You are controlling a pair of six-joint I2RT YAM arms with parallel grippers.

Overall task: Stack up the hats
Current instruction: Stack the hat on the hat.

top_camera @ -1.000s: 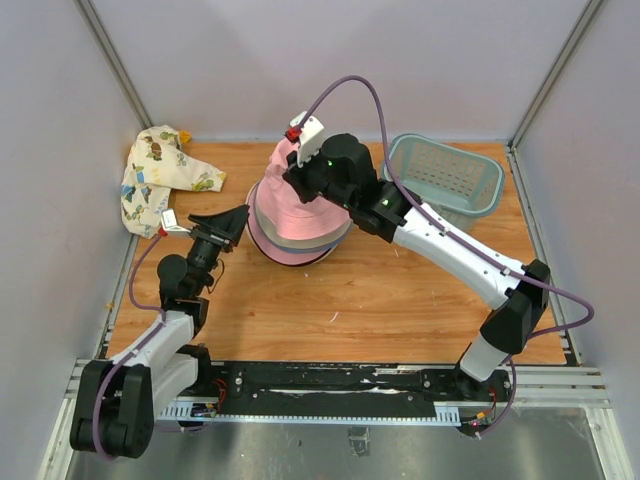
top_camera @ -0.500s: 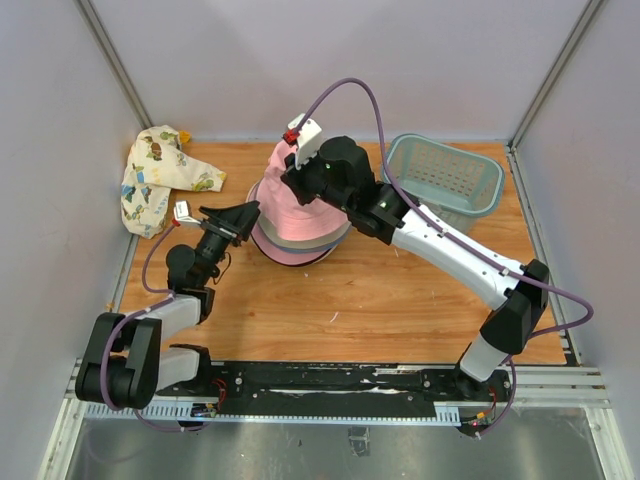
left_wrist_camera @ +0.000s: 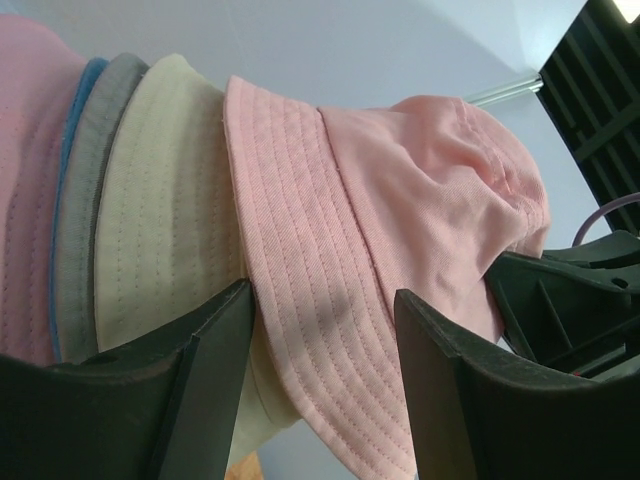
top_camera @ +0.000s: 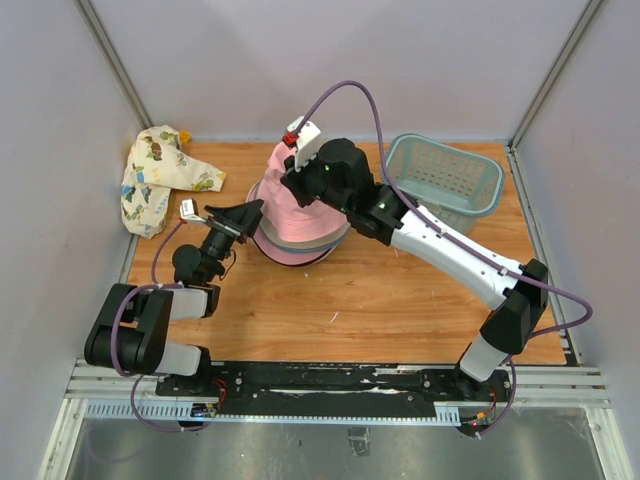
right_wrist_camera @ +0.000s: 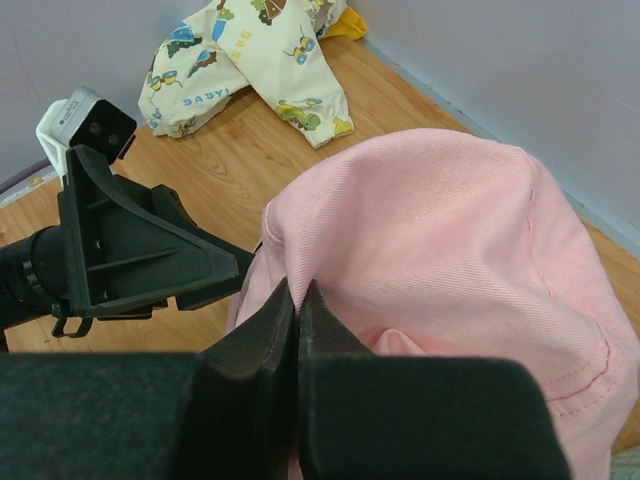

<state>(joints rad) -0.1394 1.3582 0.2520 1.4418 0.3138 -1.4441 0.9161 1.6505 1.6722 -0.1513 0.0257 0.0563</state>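
Observation:
A stack of hats (top_camera: 300,225) sits at the back middle of the table. A pink hat (top_camera: 280,180) is on top. Cream (left_wrist_camera: 170,220), grey (left_wrist_camera: 100,200), blue (left_wrist_camera: 75,130) and pink (left_wrist_camera: 25,180) brims lie under it. My right gripper (top_camera: 300,188) is shut, pinching a fold of the top pink hat's crown (right_wrist_camera: 450,230) between its fingertips (right_wrist_camera: 298,300). My left gripper (top_camera: 250,212) is open at the stack's left edge. In the left wrist view its fingers (left_wrist_camera: 215,350) stand either side of the top pink hat's brim (left_wrist_camera: 320,300) without closing on it.
A patterned cream baby garment (top_camera: 155,175) lies crumpled at the back left corner and also shows in the right wrist view (right_wrist_camera: 250,50). A grey-green slatted basket (top_camera: 445,178) stands at the back right. Walls enclose the wooden table (top_camera: 380,290).
My left gripper has moved right to the stack's edge, staying at about the same height. My right gripper has barely moved, still pinching the pink hat.

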